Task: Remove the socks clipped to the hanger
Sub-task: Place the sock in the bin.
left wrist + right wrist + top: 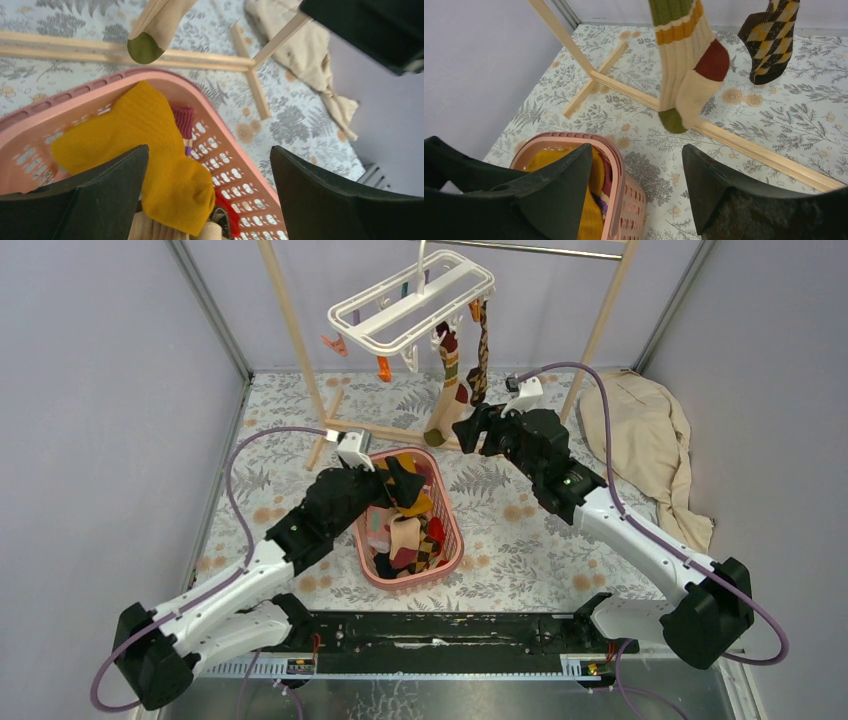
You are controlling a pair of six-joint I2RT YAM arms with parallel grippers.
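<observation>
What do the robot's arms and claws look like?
The left arm and right arm are white lower down and black higher up, and each has a purple cable. The left claw and right claw each have two thick, black, pointed fingers.

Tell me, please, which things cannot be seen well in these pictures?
- Top view: the hook of the hanger is cut off by the upper edge.
- Top view: the left arm covers part of the basket, so the socks inside cannot be counted.
- Right wrist view: the tops of the striped sock and argyle sock leave the upper edge; their clips are unseen.
</observation>
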